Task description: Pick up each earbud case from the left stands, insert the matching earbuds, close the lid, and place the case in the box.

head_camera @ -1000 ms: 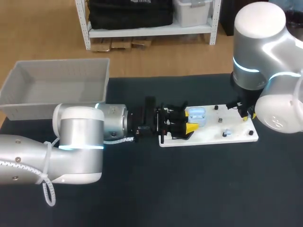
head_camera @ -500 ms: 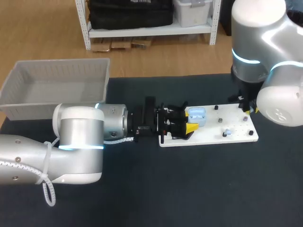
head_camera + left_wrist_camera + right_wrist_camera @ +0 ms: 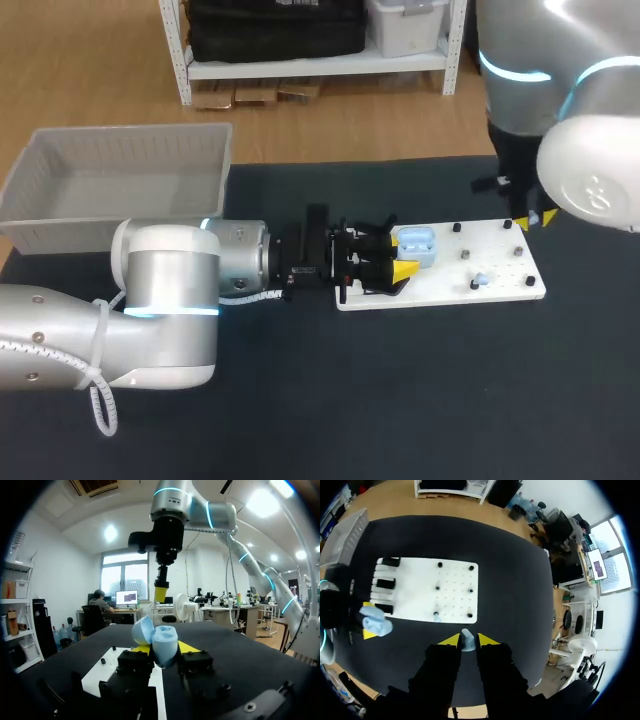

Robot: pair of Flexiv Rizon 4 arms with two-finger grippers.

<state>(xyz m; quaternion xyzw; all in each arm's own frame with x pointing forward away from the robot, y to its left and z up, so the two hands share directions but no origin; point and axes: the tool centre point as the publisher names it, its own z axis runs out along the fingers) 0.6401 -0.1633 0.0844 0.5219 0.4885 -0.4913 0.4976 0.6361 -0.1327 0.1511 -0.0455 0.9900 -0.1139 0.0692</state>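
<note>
A dark table fills the room's middle, and a white board lies flat on it. The left gripper comes in low along the tabletop to the board's near end. Its 2 yellow tips are clamped on a pale blue earbud case, 1 tip on each side. From the left wrist, the earbud case sits between the fingers with its lid tipped open. The hollow inside faces up, so its slots can be seen from above.

The right gripper hangs above the board's far end, well apart from the left gripper. From above, its fingers show mostly clear beside the big arm joint, and so do the yellow tips. The right wrist camera shows more. The right gripper is closed on a small bluish earbud, which is pinched upright between the tips.

From the right wrist, 3 black stands sit in a row at the board's end nearest the left gripper. Another small pale blue piece rests on the board between the 2 grippers, too small to identify.

An open white box stands behind the left arm, well apart from both grippers.
</note>
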